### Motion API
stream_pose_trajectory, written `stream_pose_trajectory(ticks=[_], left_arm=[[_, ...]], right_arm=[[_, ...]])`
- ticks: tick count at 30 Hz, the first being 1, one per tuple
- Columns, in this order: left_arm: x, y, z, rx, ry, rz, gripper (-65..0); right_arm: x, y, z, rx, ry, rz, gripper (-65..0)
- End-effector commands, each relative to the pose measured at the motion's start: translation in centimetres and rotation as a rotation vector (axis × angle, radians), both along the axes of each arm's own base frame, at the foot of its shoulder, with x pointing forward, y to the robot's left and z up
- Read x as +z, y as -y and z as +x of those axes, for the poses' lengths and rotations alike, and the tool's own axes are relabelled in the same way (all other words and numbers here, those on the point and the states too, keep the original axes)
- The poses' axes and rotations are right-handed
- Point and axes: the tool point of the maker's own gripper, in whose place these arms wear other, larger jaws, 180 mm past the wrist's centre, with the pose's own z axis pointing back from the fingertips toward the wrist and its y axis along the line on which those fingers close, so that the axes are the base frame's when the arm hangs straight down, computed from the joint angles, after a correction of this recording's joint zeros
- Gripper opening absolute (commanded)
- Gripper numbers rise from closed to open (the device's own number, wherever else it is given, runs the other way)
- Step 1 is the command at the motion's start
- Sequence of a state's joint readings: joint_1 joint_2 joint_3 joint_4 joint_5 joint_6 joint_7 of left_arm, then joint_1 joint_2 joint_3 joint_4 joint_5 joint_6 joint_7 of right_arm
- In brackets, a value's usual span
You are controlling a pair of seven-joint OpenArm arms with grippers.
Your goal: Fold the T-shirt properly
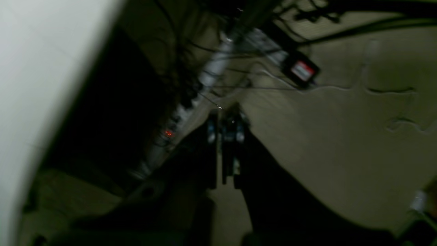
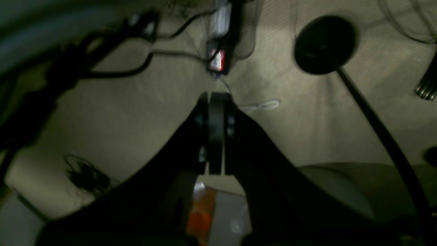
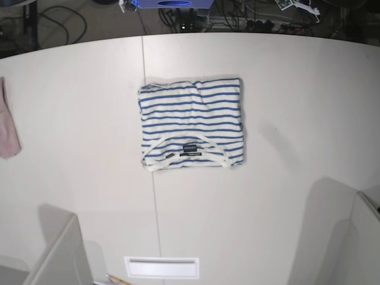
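Base view: the T-shirt point(image 3: 192, 123) is shown lying flat on the white tabletop point(image 3: 297, 107), slightly above the centre of the frame, already gathered into a compact, roughly square packet. The neckline trim and the dark neck label point(image 3: 189, 148) are seen along its lower edge, facing up. A pinkish cloth point(image 3: 7, 129) is seen at the left edge of the frame, well apart from the shirt. Neither end effector is shown in this view; only pale panels are visible in the lower corners.

Left wrist view: the left end effector point(image 1: 225, 136) is shown clenched, its fingers pressed together with nothing between them, above a dim floor strewn with cables and a power strip point(image 1: 191, 109).

Right wrist view: the right end effector point(image 2: 215, 130) is likewise shown clenched and empty, over a floor on which a round black base point(image 2: 324, 44) stands.

The fold is judged to be essentially complete, with both arms still moving, clear of the tabletop. If any finishing is still intended, it is best limited to squaring the packet: the slightly uneven left edge and the rumpled upper left corner would be smoothed by light presses from above, so that the layers underneath are not dragged apart. The neckline side is best left undisturbed.
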State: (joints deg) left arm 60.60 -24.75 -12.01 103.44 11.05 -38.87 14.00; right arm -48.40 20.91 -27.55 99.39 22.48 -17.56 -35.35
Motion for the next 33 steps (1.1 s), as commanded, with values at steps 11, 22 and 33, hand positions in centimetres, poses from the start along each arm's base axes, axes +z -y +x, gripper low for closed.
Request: stream_pose_trajectory(ticks=[11,22,33], left_arm=[[-11.9,-5.3,-4.4,0.47,-0.101,0.068,-65.0],[-17.9,-3.9,-4.3,0.612,-0.096,-0.031,-65.0],[-19.4,-3.1,-3.0,0.466,-0.102,0.08,-65.0]], right_arm=[[-8.7,0.5,-4.9,0.233,-0.167,-0.117,-65.0],[-15.8,3.9,-3.9,0.377,0.141,-0.273,-65.0],[-15.8,5.3,-1.5,0.386,0.247,-0.283,-65.0]])
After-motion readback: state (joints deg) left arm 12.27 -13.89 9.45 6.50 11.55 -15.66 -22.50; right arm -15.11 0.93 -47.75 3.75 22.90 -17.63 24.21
